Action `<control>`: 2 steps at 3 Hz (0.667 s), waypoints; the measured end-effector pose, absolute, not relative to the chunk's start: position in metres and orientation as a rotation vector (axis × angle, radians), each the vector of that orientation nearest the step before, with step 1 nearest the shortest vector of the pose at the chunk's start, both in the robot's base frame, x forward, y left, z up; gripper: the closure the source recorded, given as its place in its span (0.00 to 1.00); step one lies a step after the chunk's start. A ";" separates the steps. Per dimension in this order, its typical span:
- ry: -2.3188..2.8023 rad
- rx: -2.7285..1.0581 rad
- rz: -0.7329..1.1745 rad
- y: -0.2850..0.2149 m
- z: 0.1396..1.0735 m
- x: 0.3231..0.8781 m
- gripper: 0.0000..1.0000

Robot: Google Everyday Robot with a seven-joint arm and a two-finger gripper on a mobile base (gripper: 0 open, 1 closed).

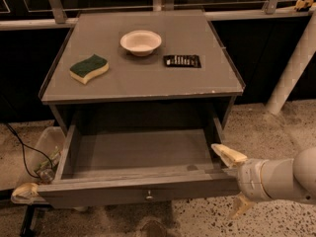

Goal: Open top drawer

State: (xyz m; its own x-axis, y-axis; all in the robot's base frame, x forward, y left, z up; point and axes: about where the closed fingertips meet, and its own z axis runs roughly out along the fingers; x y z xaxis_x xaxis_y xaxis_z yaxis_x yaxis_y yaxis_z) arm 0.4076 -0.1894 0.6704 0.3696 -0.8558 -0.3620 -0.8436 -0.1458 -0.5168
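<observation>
Fingers (pixel 228 155) of the gripper (pixel 235 181) stand wide apart at the right end of the drawer (pixel 108 194). One pale finger lies above the top corner of the drawer front and the other points down below it, near the floor (pixel 276 132). They hold nothing between them. I cannot tell if the upper finger touches the wood or only hangs just over it. The white arm (pixel 281 179) comes in from the right edge, low, at the height of the drawer front.

The drawer is pulled far out from the grey cabinet (pixel 224 107), toward where I stand. Its deep grey box shows its bottom and both side walls. A small round knob (pixel 148 196) sits at the centre of the front panel.

On the tabletop (pixel 148 80) a white bowl (pixel 140 42) stands near the back, in the middle. A sponge (pixel 89 68), green on top and yellow under, lies to the left of it and a little closer. A flat black thing (pixel 182 60) with small light marks lies just right of the bowl, apart from it.

At the left of the cabinet, a black cable (pixel 19 144) runs down to a clear plastic box (pixel 42 147) on the floor. A white post (pixel 296 68) leans at the far right.
</observation>
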 end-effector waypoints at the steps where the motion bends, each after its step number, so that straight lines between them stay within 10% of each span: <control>1: 1.454 -1.978 -0.003 -0.189 0.668 0.406 0.00; 2: 1.435 -2.014 0.065 -0.177 0.652 0.401 0.00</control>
State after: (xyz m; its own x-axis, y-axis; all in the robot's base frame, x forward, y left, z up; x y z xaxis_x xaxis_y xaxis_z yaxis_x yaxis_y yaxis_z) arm 0.4008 -0.1774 0.6519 0.3979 -0.8270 -0.3972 -0.8593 -0.1843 -0.4771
